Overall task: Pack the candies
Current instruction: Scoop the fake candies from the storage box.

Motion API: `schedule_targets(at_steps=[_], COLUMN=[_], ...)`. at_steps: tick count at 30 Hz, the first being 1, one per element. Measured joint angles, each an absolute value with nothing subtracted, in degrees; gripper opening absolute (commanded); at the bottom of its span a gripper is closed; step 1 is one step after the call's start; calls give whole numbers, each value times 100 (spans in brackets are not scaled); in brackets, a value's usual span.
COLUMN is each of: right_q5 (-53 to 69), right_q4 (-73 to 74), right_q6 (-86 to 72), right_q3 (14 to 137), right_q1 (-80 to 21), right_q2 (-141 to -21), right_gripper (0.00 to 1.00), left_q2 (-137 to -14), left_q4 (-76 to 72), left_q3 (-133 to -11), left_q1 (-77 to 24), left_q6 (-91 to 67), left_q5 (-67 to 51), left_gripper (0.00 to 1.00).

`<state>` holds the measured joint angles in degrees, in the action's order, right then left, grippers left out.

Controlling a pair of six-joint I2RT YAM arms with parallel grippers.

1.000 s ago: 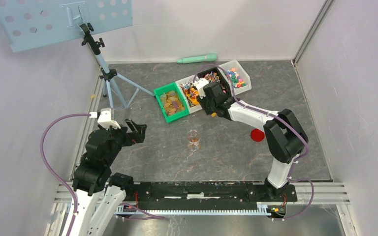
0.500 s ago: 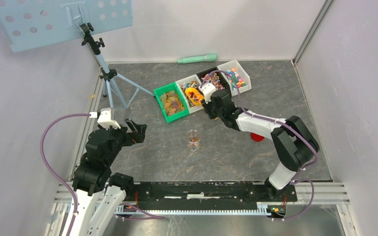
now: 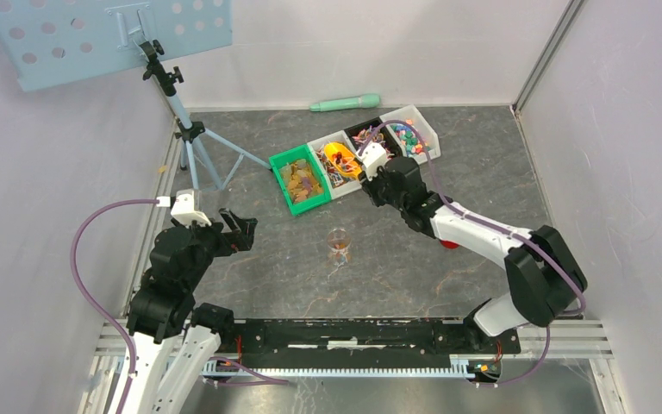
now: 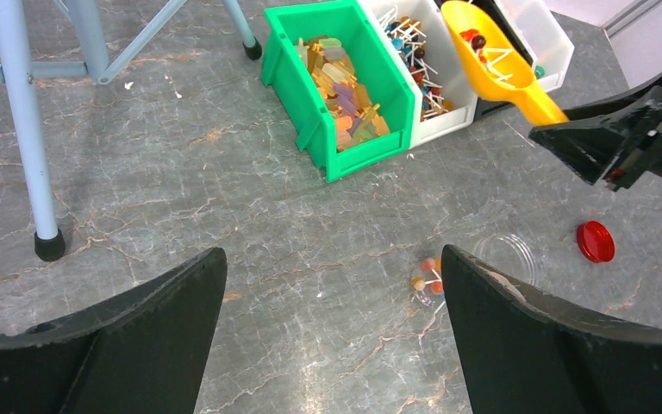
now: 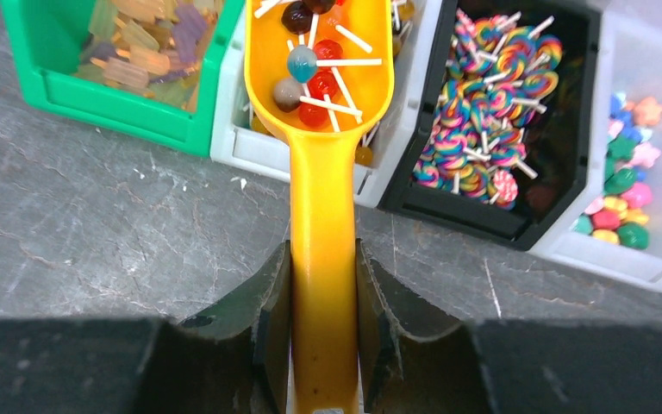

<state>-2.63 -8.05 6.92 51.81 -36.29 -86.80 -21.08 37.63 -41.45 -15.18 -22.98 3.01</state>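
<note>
Right fingers (image 5: 269,297) clamp the yellow scoop (image 5: 322,216) by its handle, its load of candies (image 5: 315,82) above the white bin (image 5: 240,142). The clear jar (image 3: 338,244) on the counter (image 3: 396,276) holds only a few, and its red lid (image 4: 595,241) lies apart. Left fingers (image 4: 129,345) gape wide, holding nothing. Packing looks barely begun.
</note>
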Motion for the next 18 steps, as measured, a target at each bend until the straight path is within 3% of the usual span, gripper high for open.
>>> schedule_targets(at_steps=[18], right_q5=[720], right_q4=[720], right_q6=[1627], right_q3=[5127], right_q1=[-3625], right_q2=[-6702], right_gripper=[0], left_q2=[-2095], left_q4=[3763], left_q3=[-4147], left_q1=[-1518], left_q6=[-2298], left_q5=[296], left_gripper=[100])
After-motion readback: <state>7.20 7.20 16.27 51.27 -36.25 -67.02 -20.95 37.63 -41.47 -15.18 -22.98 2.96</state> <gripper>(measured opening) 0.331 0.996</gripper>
